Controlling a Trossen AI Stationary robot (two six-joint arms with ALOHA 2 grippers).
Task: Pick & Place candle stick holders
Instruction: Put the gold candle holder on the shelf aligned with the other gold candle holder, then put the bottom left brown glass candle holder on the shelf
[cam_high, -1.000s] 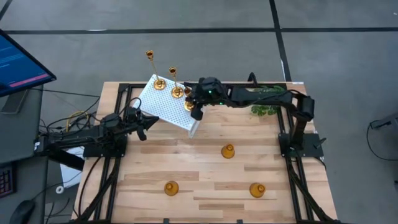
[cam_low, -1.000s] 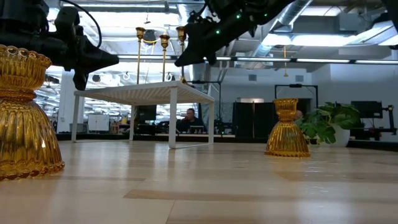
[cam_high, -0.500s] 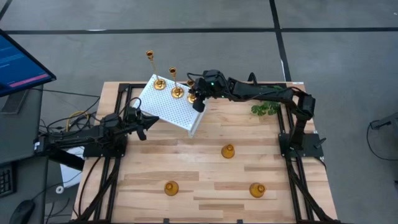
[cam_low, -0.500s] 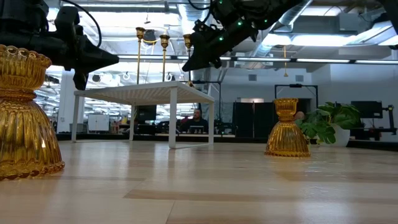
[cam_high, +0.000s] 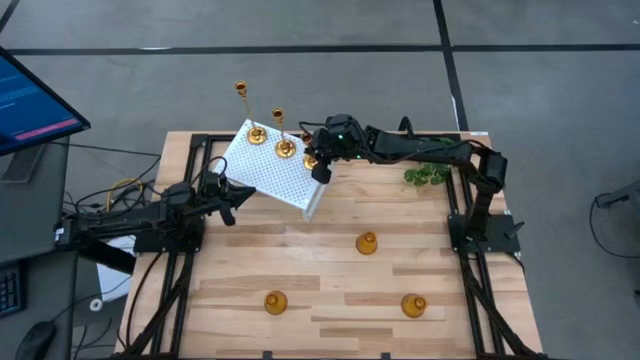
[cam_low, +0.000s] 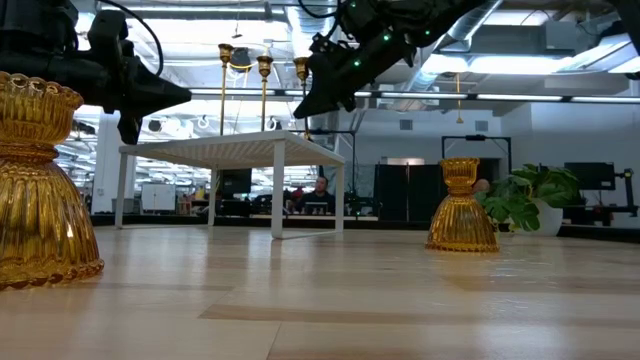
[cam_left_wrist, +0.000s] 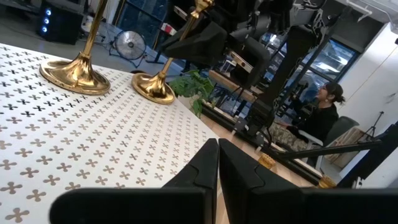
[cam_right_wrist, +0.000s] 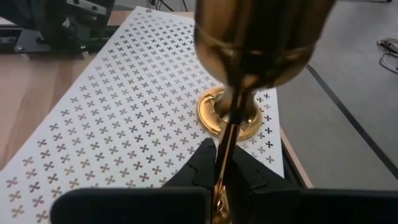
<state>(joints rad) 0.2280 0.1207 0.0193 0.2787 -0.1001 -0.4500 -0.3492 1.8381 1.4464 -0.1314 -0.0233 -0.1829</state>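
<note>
The right gripper (cam_right_wrist: 225, 163) pinches the tall brass candle stick holder (cam_right_wrist: 231, 118) by its slick, rigid stem, likely top-heavy.

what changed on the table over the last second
The right gripper, jaws shut on the stem of a tall thin brass candle stick holder, carried it a little toward the table's right edge, over the white perforated stand. The left gripper, two standing tall holders and three short bell-shaped ones stayed put.
</note>
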